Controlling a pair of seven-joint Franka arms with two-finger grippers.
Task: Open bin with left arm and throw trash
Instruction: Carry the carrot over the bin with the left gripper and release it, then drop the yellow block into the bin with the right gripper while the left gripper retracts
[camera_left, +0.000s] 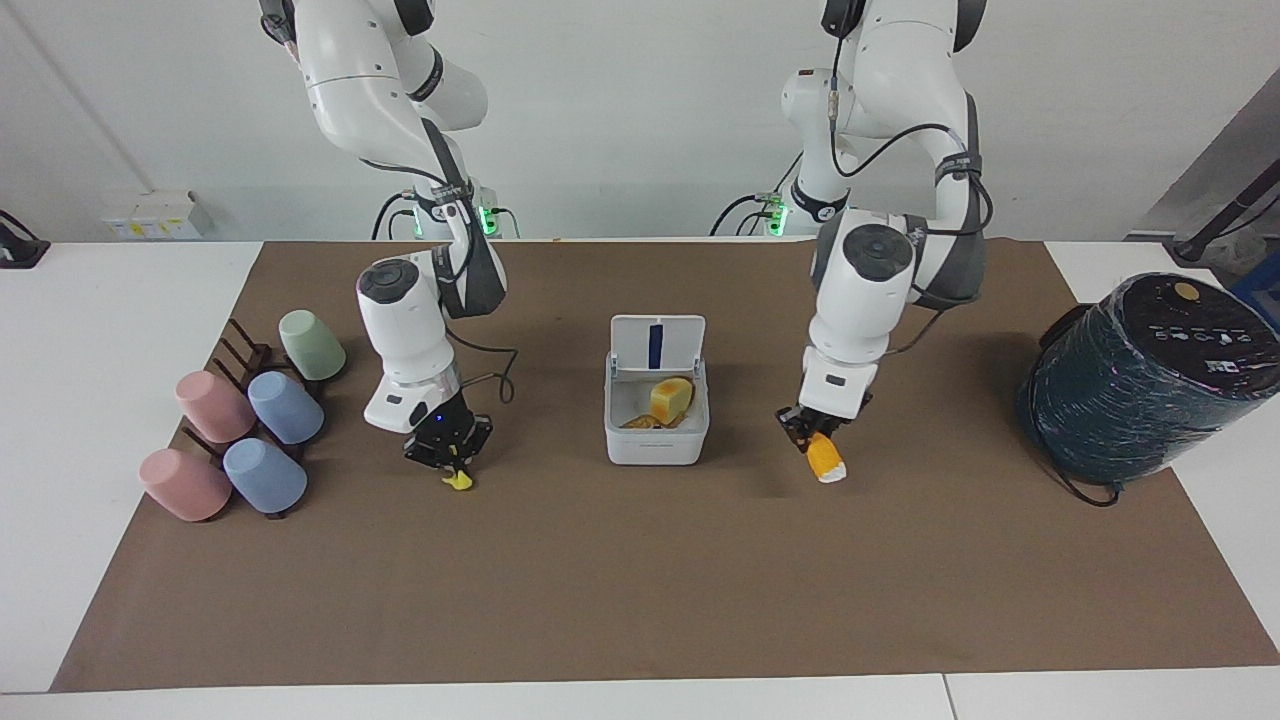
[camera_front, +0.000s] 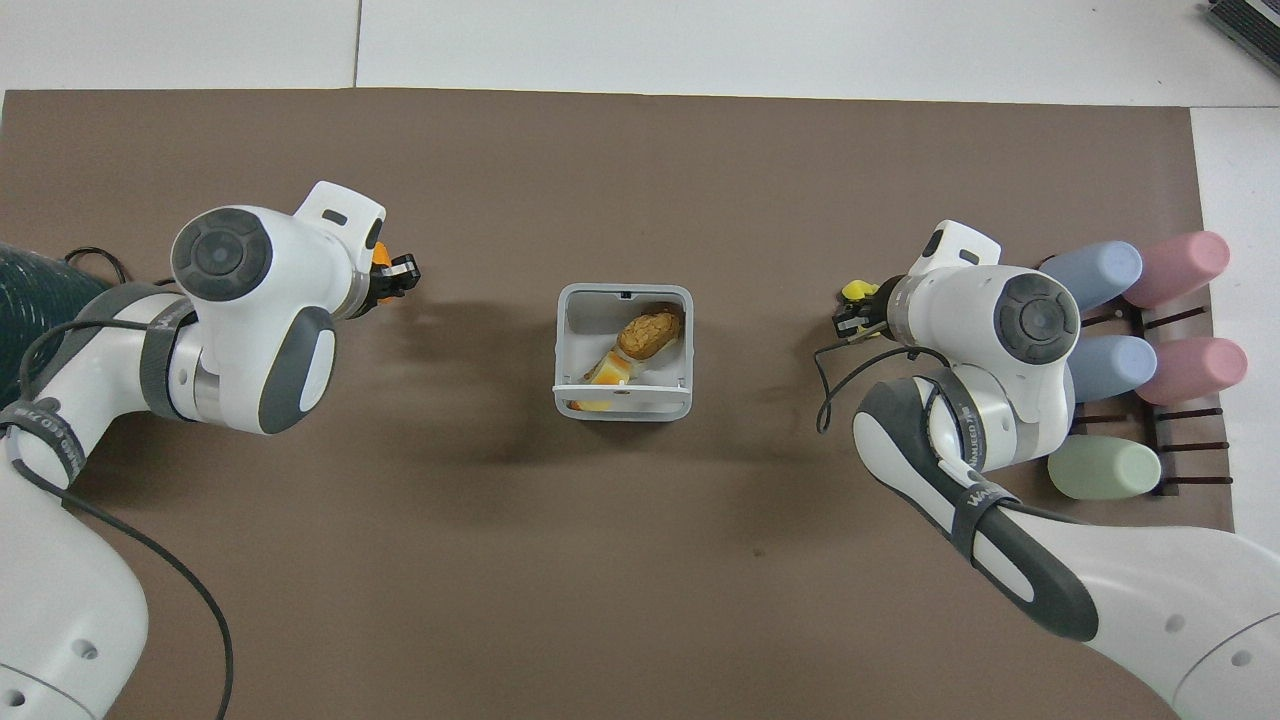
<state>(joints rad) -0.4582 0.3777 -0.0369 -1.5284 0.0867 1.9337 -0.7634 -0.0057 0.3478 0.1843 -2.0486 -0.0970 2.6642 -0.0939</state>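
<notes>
The white bin (camera_left: 655, 447) stands mid-mat with its lid (camera_left: 682, 352) open and upright; it also shows in the overhead view (camera_front: 562, 350). Inside lie a golden-brown nugget (camera_front: 648, 333) and a yellow-orange piece (camera_left: 670, 397). My left gripper (camera_left: 806, 430) is shut on an orange wedge (camera_left: 825, 462) and holds it above the mat, beside the bin toward the left arm's end. My right gripper (camera_left: 447, 452) is shut on a yellow wedge (camera_left: 458, 481), low over the mat toward the right arm's end. In the overhead view the left gripper (camera_front: 397, 281) and the right gripper (camera_front: 853, 312) flank the bin.
A big dark teal wrapped cylinder (camera_left: 1150, 375) stands at the left arm's end of the table. Several pastel cups (camera_left: 250, 430) lie on a dark rack at the right arm's end, close to the right arm.
</notes>
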